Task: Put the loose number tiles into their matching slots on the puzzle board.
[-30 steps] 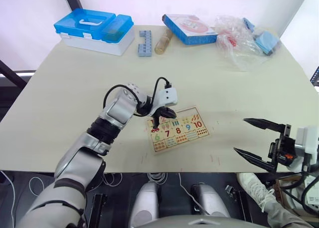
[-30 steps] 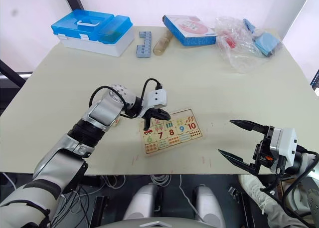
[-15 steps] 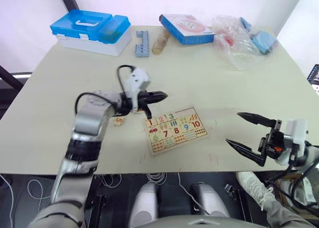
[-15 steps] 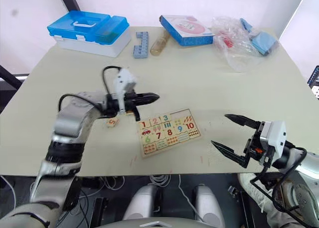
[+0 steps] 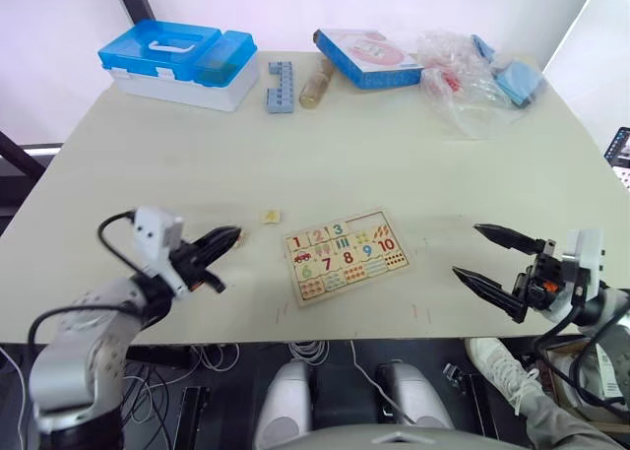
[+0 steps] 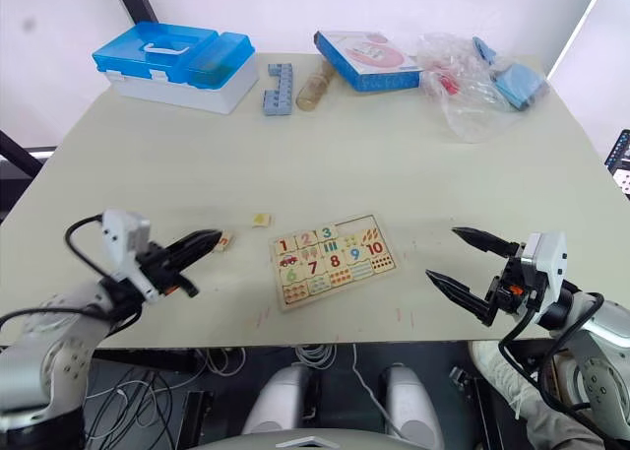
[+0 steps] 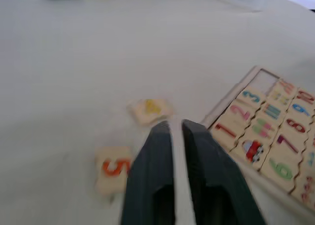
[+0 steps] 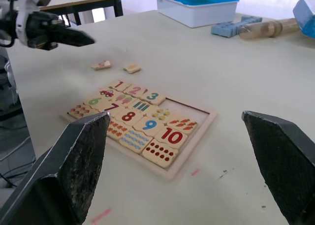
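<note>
The red 5 tile (image 5: 239, 236) and the yellow 4 tile (image 5: 270, 216) lie loose on the desk (image 5: 394, 145), off the puzzle board's (image 5: 346, 256) left edge, the 5 nearer the desk's near edge. The left tool (image 5: 224, 240), fingers together and empty, points at the 5 from just beside it, on the side of the desk's left edge. The right tool (image 5: 495, 261), fingers wide apart, sits well off the board's right side, so the left arm is judged the nearer.

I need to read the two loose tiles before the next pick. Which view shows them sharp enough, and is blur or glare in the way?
Left wrist view: soft all over, yet the red 5 tile reads; the yellow-digit tile is too smeared. Right wrist view: board crisp, both tiles small. Eye views: even light, no glare on the table; digits too small.
</note>
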Robot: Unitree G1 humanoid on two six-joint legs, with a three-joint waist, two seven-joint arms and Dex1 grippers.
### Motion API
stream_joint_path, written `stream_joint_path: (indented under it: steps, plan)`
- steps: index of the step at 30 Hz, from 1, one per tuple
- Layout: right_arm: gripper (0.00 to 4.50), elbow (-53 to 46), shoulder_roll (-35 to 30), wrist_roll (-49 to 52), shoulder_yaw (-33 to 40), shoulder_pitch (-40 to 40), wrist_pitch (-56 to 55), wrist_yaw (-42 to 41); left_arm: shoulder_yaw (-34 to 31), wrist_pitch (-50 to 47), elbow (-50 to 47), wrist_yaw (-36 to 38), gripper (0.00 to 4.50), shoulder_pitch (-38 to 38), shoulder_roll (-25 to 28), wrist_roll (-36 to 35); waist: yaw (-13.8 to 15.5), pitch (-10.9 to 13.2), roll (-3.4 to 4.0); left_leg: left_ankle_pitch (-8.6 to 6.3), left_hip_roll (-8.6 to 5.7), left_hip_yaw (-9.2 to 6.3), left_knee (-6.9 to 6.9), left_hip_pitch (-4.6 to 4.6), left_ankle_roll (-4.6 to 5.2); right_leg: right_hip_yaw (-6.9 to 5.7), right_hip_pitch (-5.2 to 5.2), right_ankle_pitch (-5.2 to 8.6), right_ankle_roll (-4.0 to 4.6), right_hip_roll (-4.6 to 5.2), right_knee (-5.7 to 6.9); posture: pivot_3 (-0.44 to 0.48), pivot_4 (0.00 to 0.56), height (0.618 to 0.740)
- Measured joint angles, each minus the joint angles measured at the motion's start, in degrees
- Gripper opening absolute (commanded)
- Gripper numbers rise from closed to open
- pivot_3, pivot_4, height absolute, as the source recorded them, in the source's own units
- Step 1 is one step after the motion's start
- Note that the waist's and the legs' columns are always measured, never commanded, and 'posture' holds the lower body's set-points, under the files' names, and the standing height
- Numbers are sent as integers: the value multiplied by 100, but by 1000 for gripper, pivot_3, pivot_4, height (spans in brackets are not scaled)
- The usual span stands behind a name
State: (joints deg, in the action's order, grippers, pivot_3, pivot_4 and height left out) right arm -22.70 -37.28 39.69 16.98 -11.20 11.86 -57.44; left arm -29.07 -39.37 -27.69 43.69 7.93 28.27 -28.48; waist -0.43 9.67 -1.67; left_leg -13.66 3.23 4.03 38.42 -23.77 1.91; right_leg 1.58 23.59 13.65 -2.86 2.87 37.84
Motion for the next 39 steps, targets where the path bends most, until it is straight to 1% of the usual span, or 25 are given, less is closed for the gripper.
stream_joint_path:
  steps: [2,4,5,6,9,12,16,19,23,26,27,29,31,32,35,36,39]
  plan:
    - [4500,145,-1,9,89,-31,-12,-126,-185,157,-62,0,2850,375,-64,-115,6,0,0,0,0,1,0,-2,0,1,0,0,0,3,-4,0,150,740]
    - [4500,331,-98,8,293,-168,-91,-317,-419,364,-106,2,3798,916,-165,-225,-11,-1,0,-2,0,1,-3,-2,1,6,1,0,0,8,-12,0,150,740]
    - [4500,379,-122,2,360,-224,-99,-361,-459,381,-98,-3,4323,1033,-182,-226,-14,-1,0,-2,0,2,-3,-2,1,6,2,0,0,8,-13,0,150,740]
    - [4500,442,-158,-6,425,-292,-127,-446,-517,458,-99,-6,4430,1217,-217,-250,-14,-2,-3,-2,0,3,-3,-3,1,5,2,0,0,8,-13,0,150,740]
    - [4500,595,-181,-6,626,-490,-215,-682,-649,771,-105,8,4430,1821,-359,-321,-12,-6,-6,-2,0,2,-3,0,0,5,3,1,0,10,-12,0,150,740]
    - [4500,651,-186,-4,689,-554,-220,-783,-643,916,-104,3,4430,2054,-407,-328,-11,-8,-9,-2,1,-1,-3,1,0,4,6,1,0,11,-12,0,150,740]
    - [4500,703,-187,-7,735,-589,-225,-901,-603,982,-141,-143,4430,2094,-407,-367,-12,-8,-8,-2,2,-7,-3,-2,0,5,9,2,0,15,-13,0,150,740]
    - [4500,684,-186,-4,735,-583,-227,-940,-432,877,-339,-289,4430,1917,-251,-448,-1,-8,-9,-2,1,-7,-3,-2,0,5,8,1,0,15,-13,0,150,740]
    - [4500,487,-187,67,712,-523,-183,-952,-299,542,-485,-489,4430,1353,174,-645,-6,-9,-8,-2,1,-6,-3,-2,0,5,8,1,1,13,-12,0,150,740]
    - [4500,305,-291,160,616,-381,-25,-958,-43,297,-343,-342,4430,749,767,-775,2,-9,-7,-2,-1,3,-2,-2,0,1,8,1,1,11,-9,0,150,740]
    - [4500,198,-349,257,612,-292,69,-957,82,253,-147,-127,4430,438,1088,-799,-1,-10,-5,-2,-1,4,-2,0,0,2,8,1,1,11,-8,0,150,740]
    - [4500,76,-409,363,604,-187,162,-962,255,305,261,240,4430,66,1494,-773,-6,-10,-5,-2,-1,8,-5,0,0,1,9,1,1,9,-10,0,150,740]
    - [4500,47,-448,387,574,-132,244,-983,603,507,993,773,4430,-395,1913,-618,-9,-9,-5,-2,-2,15,-9,-3,0,-2,10,1,1,8,-13,0,150,740]
    - [4500,32,-452,395,563,-122,268,-990,711,582,1221,932,4430,-542,2012,-538,-12,-9,-5,-2,-2,15,-9,-5,0,-3,11,1,1,8,-14,0,150,740]
    - [4500,0,-463,441,453,-33,337,-1036,1264,997,2236,1700,4430,-1299,2365,-245,-7,-8,-5,-1,-2,15,-8,-5,0,-4,11,1,1,8,-13,0,150,740]
    - [4500,-3,-473,455,419,-3,364,-1063,1529,1247,2682,2059,4430,-1634,2485,-78,-2,-8,-5,-1,-2,16,-8,-4,0,-4,10,1,1,9,-13,0,150,740]
    - [4500,-19,-497,481,387,64,413,-1090,1981,1826,3560,2649,4430,-2267,2549,287,10,-7,-6,-1,-3,17,-8,-8,0,-4,11,0,0,9,-14,0,150,740]
